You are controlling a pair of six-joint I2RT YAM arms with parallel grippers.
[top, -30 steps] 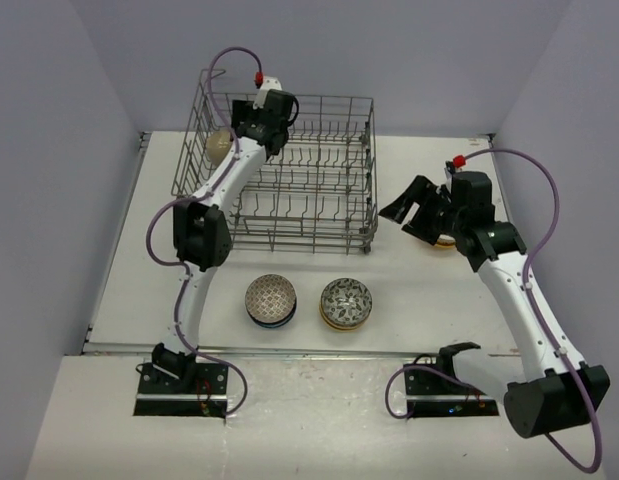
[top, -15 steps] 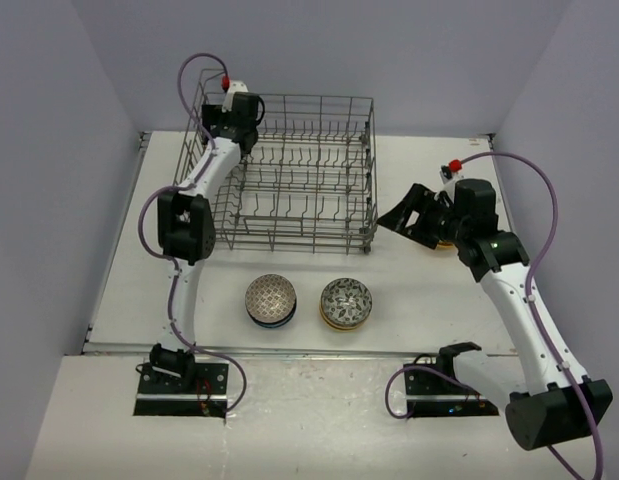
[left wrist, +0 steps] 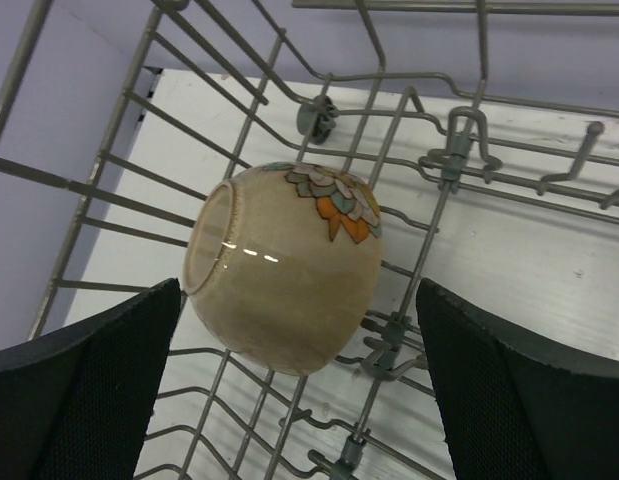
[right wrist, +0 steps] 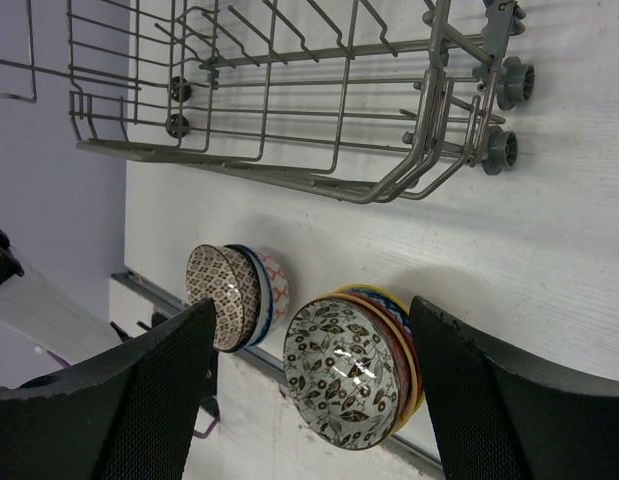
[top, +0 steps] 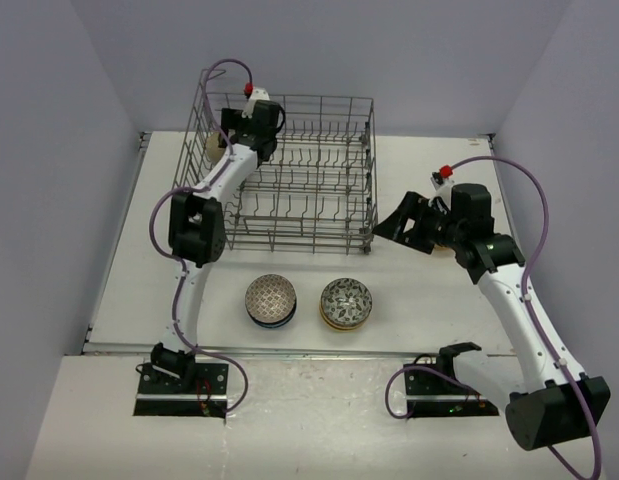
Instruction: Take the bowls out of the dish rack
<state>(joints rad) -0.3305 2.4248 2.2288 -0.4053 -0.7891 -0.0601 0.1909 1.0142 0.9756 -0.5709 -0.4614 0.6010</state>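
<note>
A beige bowl with a leaf pattern [left wrist: 284,265] lies on its side in the back left corner of the grey wire dish rack [top: 319,215]. In the top view only a sliver of this bowl [top: 212,148] shows. My left gripper [left wrist: 299,300] is open, a finger on either side of the bowl, not touching it; in the top view it [top: 237,138] sits inside the rack. My right gripper [top: 401,222] is open and empty, hovering right of the rack. Two stacks of patterned bowls [top: 270,299] [top: 346,302] stand on the table in front of the rack.
The right wrist view shows the rack's front corner with wheels [right wrist: 504,150] and both stacks [right wrist: 234,295] [right wrist: 351,388] between its fingers. Rows of tines fill the rack floor [left wrist: 459,160]. Purple walls enclose the white table [top: 429,300].
My left gripper swung left along the rack's back corner, then back right a little, over the beige bowl. My right gripper drifted slightly left and down, still open.
</note>
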